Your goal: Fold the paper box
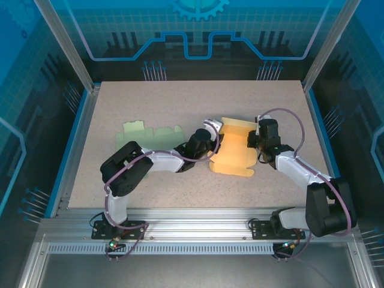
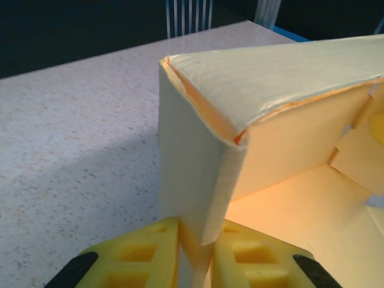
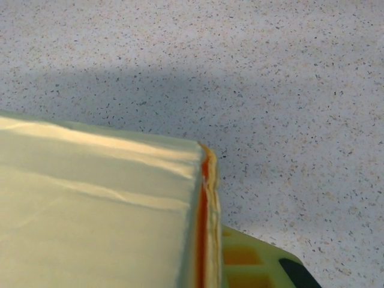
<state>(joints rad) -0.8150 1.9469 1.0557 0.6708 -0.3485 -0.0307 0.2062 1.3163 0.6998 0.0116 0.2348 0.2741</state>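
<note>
Bolted side by side at the near edge of the speckled counter (image 1: 180,96): both arm bases (image 1: 120,229), with the arms reaching forward and inward.

Mid-counter, a little right of centre: the yellow paper box (image 1: 234,153), half formed, base flat on the surface, open side up, walls partly raised.

Closing on its left wall: the left pincer (image 1: 211,131). Seen from the left wrist, both yellow fingers (image 2: 138,258) closing on the upright doubled wall, one on each side, with a flap folded over at the top corner and the box interior spreading to the right.

Closed on the opposite, right wall: the right pincer (image 1: 255,142). Seen from the right wrist, the pale wall edge standing upright just beside one yellow finger (image 3: 246,261), touching it, with bare counter beyond.

Slightly farther and to the left, well apart from the box: a flat green cardboard blank (image 1: 150,133), lying unfolded behind the left arm.

Beyond the far counter edge: a blue patterned back panel (image 1: 198,36) between metal posts.
</note>
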